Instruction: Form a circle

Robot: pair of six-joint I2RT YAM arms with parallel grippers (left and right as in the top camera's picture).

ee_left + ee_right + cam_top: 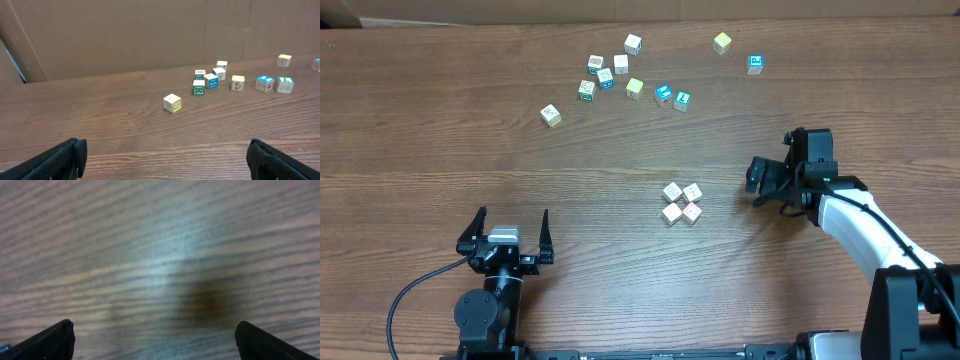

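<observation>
The circle (681, 202) is a tight clump of four small pale printed cubes at the table's middle, seen only from overhead; the near-right cube (691, 211) has pink-red marks. My left gripper (508, 236) stands open near the front edge, far left of the clump, and in the left wrist view this gripper (166, 148) has only bare wood between its fingers. My right gripper (778, 165) hangs open to the right of the clump, apart from it. In the right wrist view that gripper (155, 327) is close over blurred, bare table.
Loose cubes lie scattered along the back: a pale one (551, 115) (172, 103) at the left, a cluster (606, 76) (210, 79), teal and blue ones (672, 96) (274, 84), a yellow one (722, 42) and a blue one (755, 63). A cardboard wall (125, 35) backs the table.
</observation>
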